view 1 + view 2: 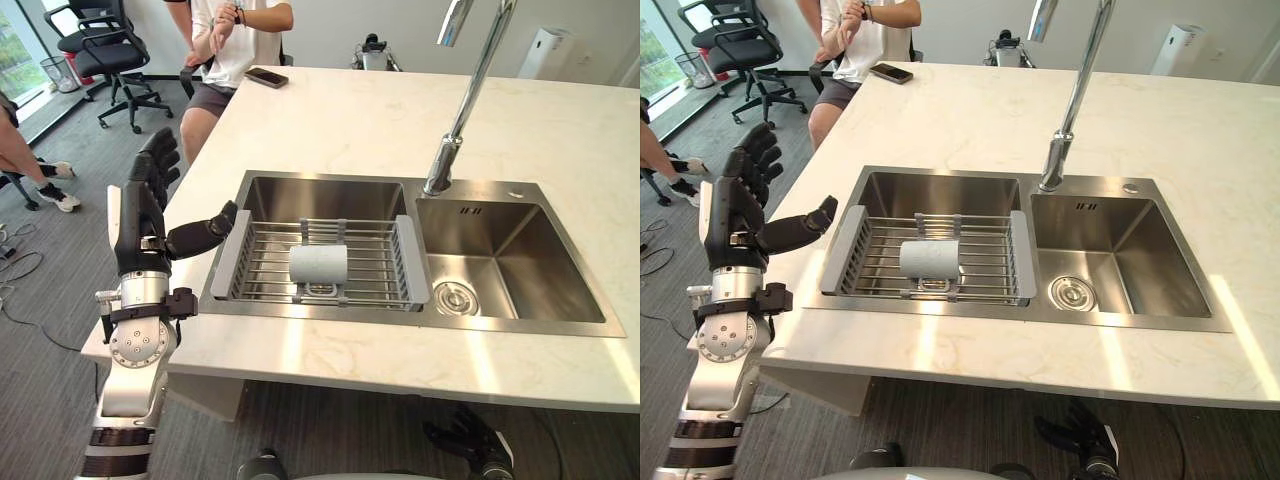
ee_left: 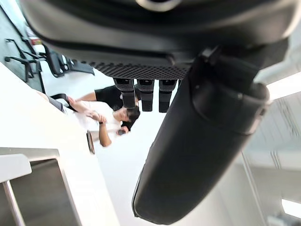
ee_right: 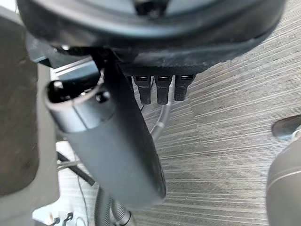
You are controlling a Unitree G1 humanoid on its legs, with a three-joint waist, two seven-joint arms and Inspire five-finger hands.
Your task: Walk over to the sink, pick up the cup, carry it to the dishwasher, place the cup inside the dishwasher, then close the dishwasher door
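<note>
Reaching for the cup is the step in hand; no grasp yet.

Cup loc.: on its side on the wire drain rack spanning the left basin of the stainless sink. Long axis runs approx. left–right, parallel to the counter's near edge. Which end is the mouth cannot be told. A loop, prob. the handle, shows on the cup's near side against the wires.

State, left hand: raised at the left edge of the pale stone-look counter, fingers straight and spread upward, thumb out toward the rack's grey left end piece. It holds nothing. The cup lies to this hand's right and lower, w/ the rack's left half between.

State, right hand: fingers straight, thumb out, empty, over the grey carpet floor.

Judgement: the left hand is nearer, so pickup falls to it. Move req.: travel right and down over the rack, then close across the cup's barrel, i.e. perpendicular to the long axis. Risk: the cup may roll on the wires if nudged. The faucet stands to the cup's right, apart from it.
</note>
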